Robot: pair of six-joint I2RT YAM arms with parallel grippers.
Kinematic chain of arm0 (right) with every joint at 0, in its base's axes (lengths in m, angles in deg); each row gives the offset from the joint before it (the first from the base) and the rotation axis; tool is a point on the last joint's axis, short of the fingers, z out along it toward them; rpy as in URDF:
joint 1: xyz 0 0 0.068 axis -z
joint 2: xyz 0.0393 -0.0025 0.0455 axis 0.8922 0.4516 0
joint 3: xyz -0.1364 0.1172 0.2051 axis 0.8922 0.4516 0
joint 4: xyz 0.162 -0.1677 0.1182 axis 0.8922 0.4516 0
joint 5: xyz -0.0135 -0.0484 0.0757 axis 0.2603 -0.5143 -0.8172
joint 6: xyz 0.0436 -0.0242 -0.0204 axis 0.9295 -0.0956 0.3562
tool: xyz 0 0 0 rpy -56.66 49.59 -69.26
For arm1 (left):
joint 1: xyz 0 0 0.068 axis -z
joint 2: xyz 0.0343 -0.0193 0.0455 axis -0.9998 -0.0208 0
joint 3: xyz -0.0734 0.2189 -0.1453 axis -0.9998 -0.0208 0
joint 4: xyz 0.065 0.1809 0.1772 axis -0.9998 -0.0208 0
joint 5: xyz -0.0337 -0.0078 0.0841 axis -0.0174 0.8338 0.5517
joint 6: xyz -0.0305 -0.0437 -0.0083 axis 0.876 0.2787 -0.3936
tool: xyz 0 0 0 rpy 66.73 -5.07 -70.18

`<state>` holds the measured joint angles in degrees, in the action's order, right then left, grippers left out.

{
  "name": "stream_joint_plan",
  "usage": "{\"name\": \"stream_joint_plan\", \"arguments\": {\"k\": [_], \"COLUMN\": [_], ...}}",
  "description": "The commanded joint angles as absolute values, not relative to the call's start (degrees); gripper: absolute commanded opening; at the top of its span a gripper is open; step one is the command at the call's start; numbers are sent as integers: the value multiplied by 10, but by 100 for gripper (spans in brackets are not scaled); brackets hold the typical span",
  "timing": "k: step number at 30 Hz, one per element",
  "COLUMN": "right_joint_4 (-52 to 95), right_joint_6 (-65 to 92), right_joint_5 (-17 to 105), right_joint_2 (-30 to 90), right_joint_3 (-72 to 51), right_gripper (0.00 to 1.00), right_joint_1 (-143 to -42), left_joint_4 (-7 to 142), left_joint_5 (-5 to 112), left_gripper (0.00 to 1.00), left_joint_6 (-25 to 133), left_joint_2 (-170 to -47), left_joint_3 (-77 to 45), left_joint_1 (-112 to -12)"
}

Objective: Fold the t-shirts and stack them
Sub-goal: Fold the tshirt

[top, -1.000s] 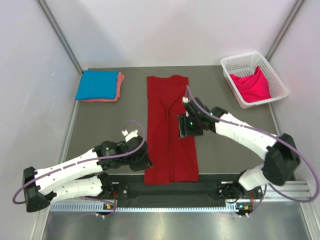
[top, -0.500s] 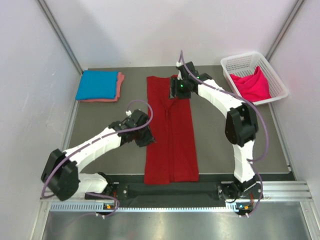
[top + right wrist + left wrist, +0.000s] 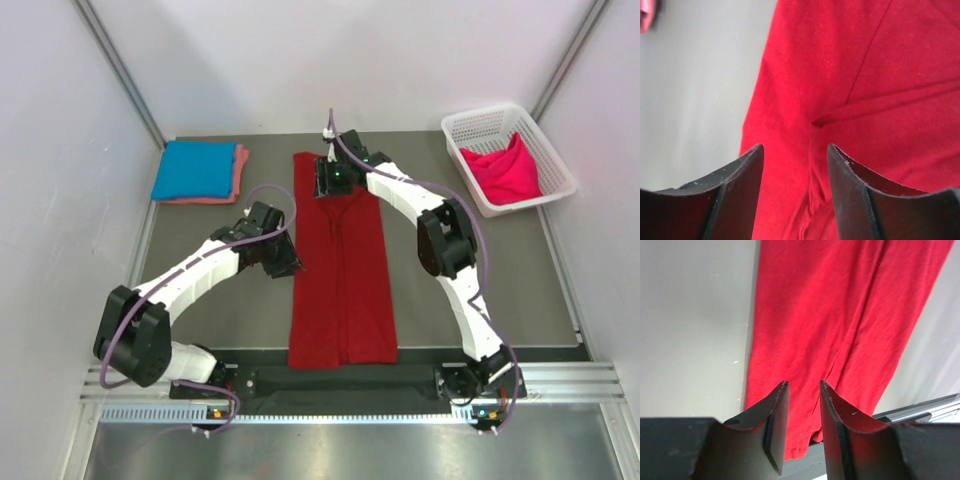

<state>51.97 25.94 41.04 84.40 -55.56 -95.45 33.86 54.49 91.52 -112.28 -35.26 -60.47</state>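
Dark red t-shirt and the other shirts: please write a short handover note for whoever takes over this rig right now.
Grip: left end effector open, empty, at the left edge of the dark red t-shirt; right end effector open, empty, over its collar end.
Shirt lies flat on the table, sides folded in.
Done: blue t-shirt folded on salmon pink t-shirt, far left.
Left: fold and stack the red one; hot pink t-shirt waits crumpled in the white basket.
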Motion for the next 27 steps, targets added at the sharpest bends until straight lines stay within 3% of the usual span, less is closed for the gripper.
{"name": "stream_joint_plan", "arguments": {"k": [1,13,16,21,27], "right_joint_4": [489,492,497,502,530], "right_joint_6": [262,262,263,266,256], "right_joint_5": [405,431,440,443,480], "right_joint_2": [866,900,906,909,864], "right_joint_3": [-600,-610,-615,-620,-602], "right_gripper": [53,46,37,7,0], "right_joint_1": [-963,-962,-962,-961,-957], "left_joint_4": [355,370,370,369,369], "left_joint_5": [519,503,501,499,498], "left_gripper": [35,34,34,34,33], "left_joint_6": [906,916,916,915,916], "left_joint_2": [-1102,-1099,-1099,-1099,-1099], "left_joint_3": [-369,-386,-386,-385,-379], "left_joint_1": [-617,-622,-624,-628,-630]}}
